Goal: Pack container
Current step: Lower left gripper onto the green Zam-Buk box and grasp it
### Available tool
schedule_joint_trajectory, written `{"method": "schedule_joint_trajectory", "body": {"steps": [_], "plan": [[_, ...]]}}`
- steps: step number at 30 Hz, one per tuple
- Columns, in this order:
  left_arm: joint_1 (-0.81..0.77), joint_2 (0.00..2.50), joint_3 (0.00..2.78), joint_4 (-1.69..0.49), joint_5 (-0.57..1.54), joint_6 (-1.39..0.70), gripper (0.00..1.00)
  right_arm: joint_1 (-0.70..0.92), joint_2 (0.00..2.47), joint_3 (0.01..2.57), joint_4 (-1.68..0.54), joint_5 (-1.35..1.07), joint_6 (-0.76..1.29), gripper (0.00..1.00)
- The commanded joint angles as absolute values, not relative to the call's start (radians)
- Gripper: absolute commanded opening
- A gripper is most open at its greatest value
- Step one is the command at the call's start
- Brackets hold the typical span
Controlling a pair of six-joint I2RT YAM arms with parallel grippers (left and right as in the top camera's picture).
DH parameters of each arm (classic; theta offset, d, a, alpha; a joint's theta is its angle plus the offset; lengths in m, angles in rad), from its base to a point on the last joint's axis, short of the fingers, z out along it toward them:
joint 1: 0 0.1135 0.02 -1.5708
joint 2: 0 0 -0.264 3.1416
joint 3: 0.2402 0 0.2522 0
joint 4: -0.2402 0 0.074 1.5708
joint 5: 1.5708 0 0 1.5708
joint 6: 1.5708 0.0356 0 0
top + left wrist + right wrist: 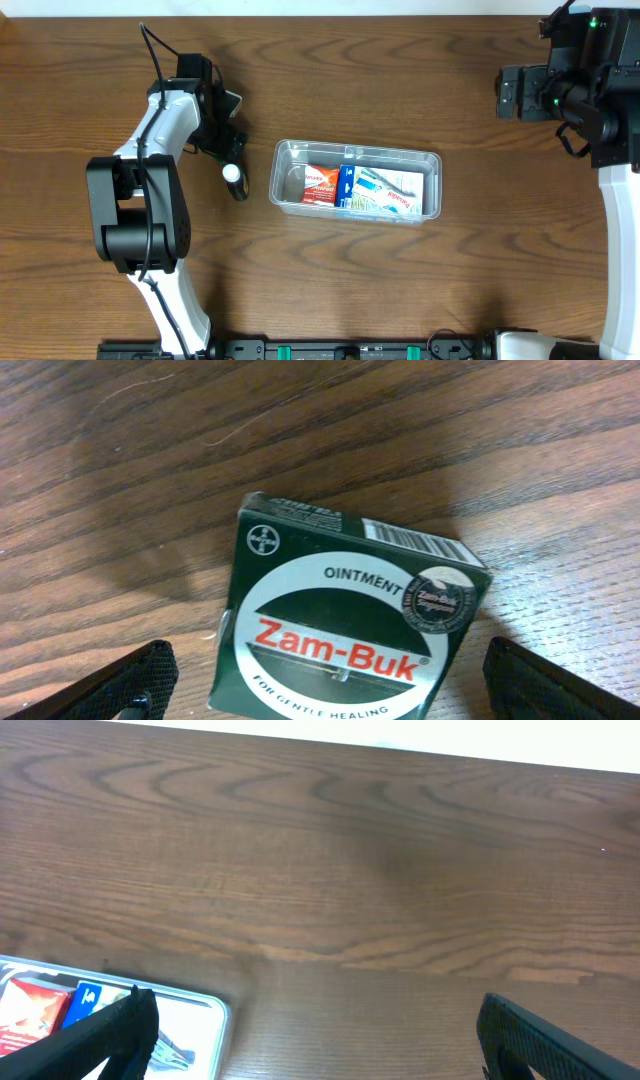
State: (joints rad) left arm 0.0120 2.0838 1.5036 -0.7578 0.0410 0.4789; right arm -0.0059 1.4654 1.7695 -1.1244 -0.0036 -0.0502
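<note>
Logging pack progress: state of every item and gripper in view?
Left gripper: open.
Right gripper: open, empty.
Container: open, holding two boxes.
Red box: inside container.
Blue-white box: inside container.
Bottle: on table, unpacked.
Zam-Buk box: on table, within left gripper's opening, ungrasped.

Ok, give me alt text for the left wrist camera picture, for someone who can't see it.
A dark green Zam-Buk ointment box lies slightly askew on a brown wooden table, seen from close above. The left gripper is open, its two black fingers showing in the bottom corners on either side of the box without touching it.
</note>
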Motion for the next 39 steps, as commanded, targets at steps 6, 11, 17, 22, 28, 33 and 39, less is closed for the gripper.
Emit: {"method": "schedule_joint_trajectory", "body": {"steps": [6, 11, 17, 22, 28, 33, 39], "plan": [[-0.002, 2.093, 1.513, -0.761, 0.072, 0.497, 0.91, -0.012, 1.466, 1.769, -1.123, 0.003, -0.034, 0.99], [-0.031, 2.093, 1.509, -0.765, 0.072, 0.495, 0.86, -0.012, 1.466, 1.769, -1.123, 0.003, -0.034, 0.99], [-0.056, 2.093, 1.509, -0.783, 0.071, 0.447, 0.85, -0.012, 1.466, 1.769, -1.123, 0.003, -0.034, 0.99], [-0.056, 2.093, 1.509, -0.783, 0.070, 0.343, 0.78, -0.012, 1.466, 1.769, -1.123, 0.003, -0.034, 0.99], [-0.057, 2.093, 1.509, -0.783, 0.067, 0.222, 0.73, -0.012, 1.466, 1.769, -1.123, 0.003, -0.034, 0.99], [-0.057, 2.093, 1.509, -0.784, 0.067, 0.196, 0.72, -0.012, 1.466, 1.769, -1.123, 0.003, -0.034, 0.99], [-0.057, 2.093, 1.509, -0.798, 0.067, 0.225, 0.73, -0.012, 1.466, 1.769, -1.123, 0.003, -0.034, 0.99]]}}
